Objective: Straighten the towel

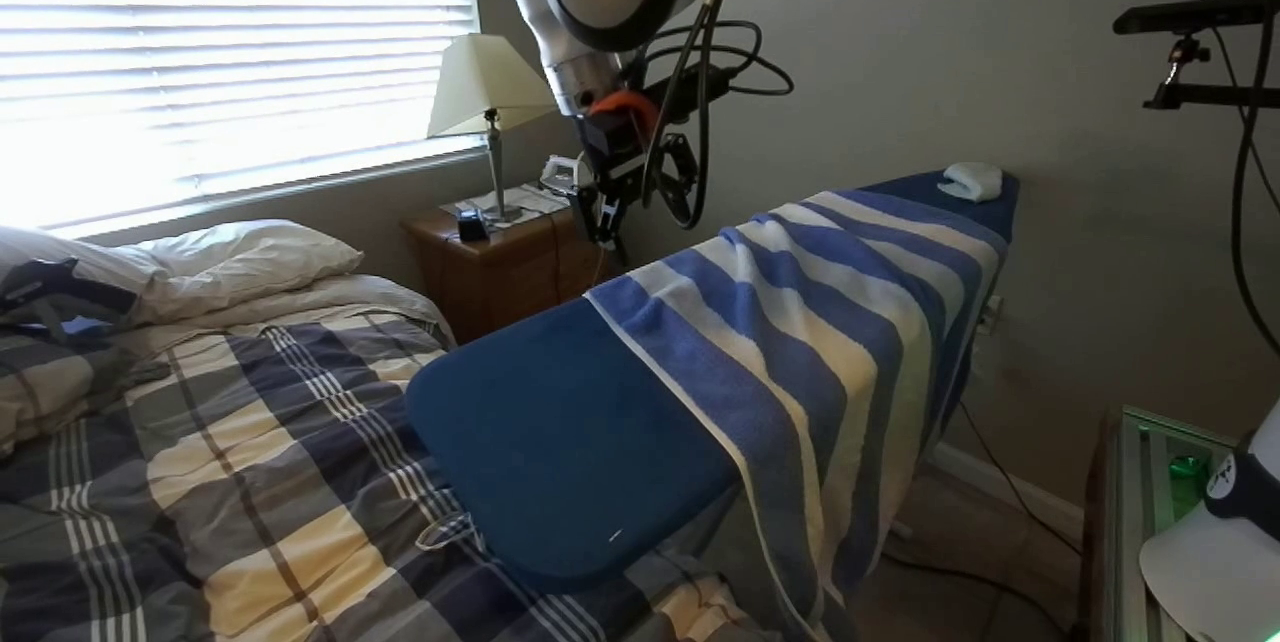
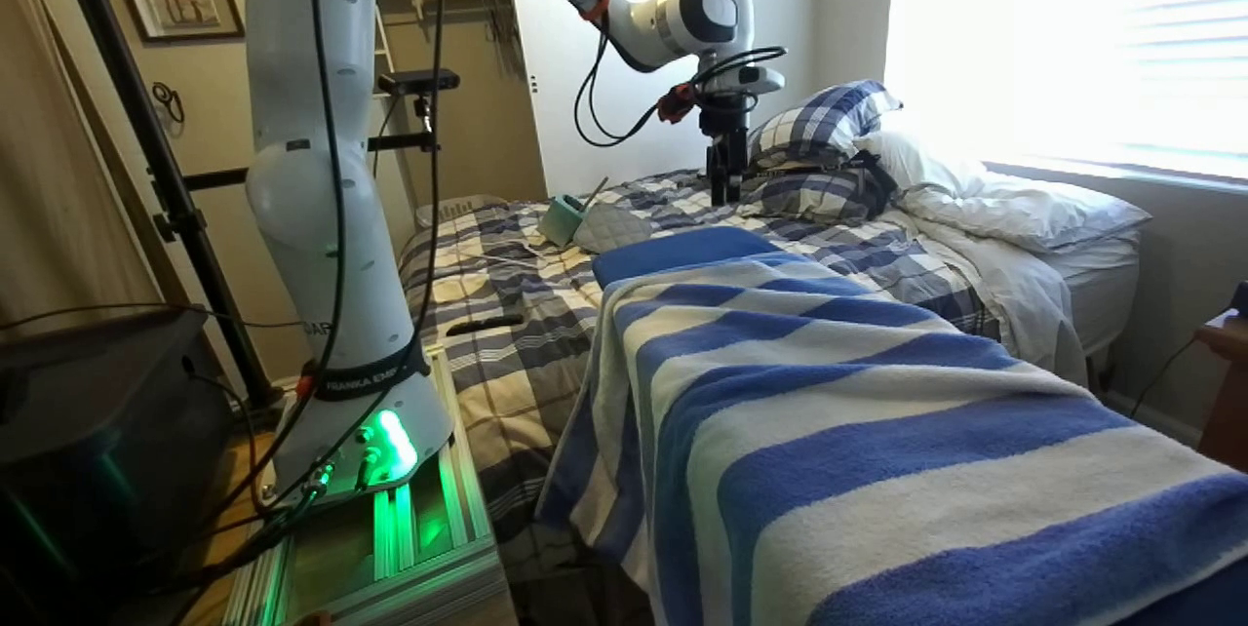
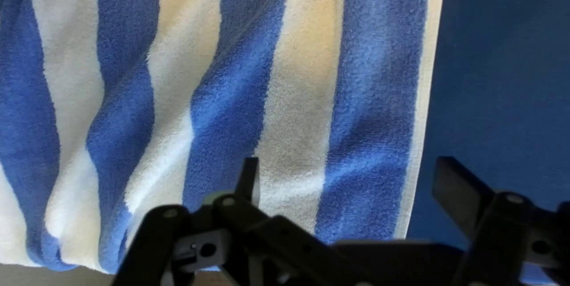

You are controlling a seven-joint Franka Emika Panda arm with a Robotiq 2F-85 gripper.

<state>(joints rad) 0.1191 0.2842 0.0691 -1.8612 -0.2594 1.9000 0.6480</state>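
Observation:
The blue and cream-white striped towel (image 1: 815, 307) lies across the blue ironing board (image 1: 560, 432), and one side hangs down over the board's edge. It has wrinkles and raised folds. The towel also shows in an exterior view (image 2: 877, 450) and in the wrist view (image 3: 303, 99), where its cream edge runs along the bare board (image 3: 503, 76). My gripper (image 3: 349, 179) is open and empty in the wrist view, with one finger over the towel and one over the bare board. In both exterior views the gripper (image 1: 608, 222) (image 2: 725, 193) is held above the board, apart from the towel.
A bed with a plaid bedspread (image 1: 270, 462) stands beside the board. A nightstand (image 1: 500, 272) holds a lamp (image 1: 490, 87) and an iron (image 1: 563, 172). A small white folded item (image 1: 972, 181) lies at the board's narrow end. Cables (image 1: 705, 92) hang from the arm.

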